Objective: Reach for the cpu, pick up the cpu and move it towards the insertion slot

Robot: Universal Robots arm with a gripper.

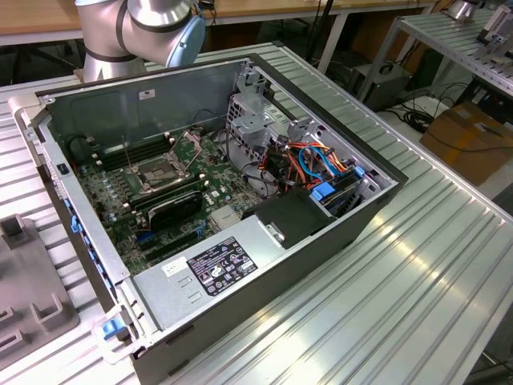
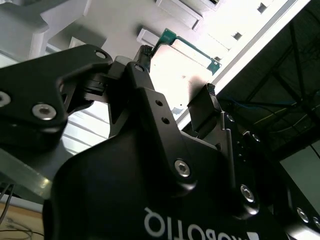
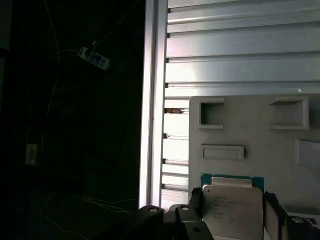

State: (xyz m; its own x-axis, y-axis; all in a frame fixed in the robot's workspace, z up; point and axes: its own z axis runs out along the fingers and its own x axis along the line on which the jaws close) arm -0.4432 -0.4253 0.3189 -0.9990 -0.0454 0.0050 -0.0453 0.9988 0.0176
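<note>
Black gripper (image 2: 177, 69) in the foreground, with its link arms and bolt heads in view. The cpu (image 2: 186, 61) is right at its tip: pale, washed-out face with a green edge along the far side. Behind it is a grey tray (image 2: 125, 20) with raised rectangular shapes. Ribbed counter (image 2: 82, 132) shows beside the gripper body. Past a bright rail (image 2: 260, 35) it's dark, with thin cables (image 2: 255, 106).

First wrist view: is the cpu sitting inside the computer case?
No, the cpu is over a pale grey tray on the ribbed metal table.
</note>
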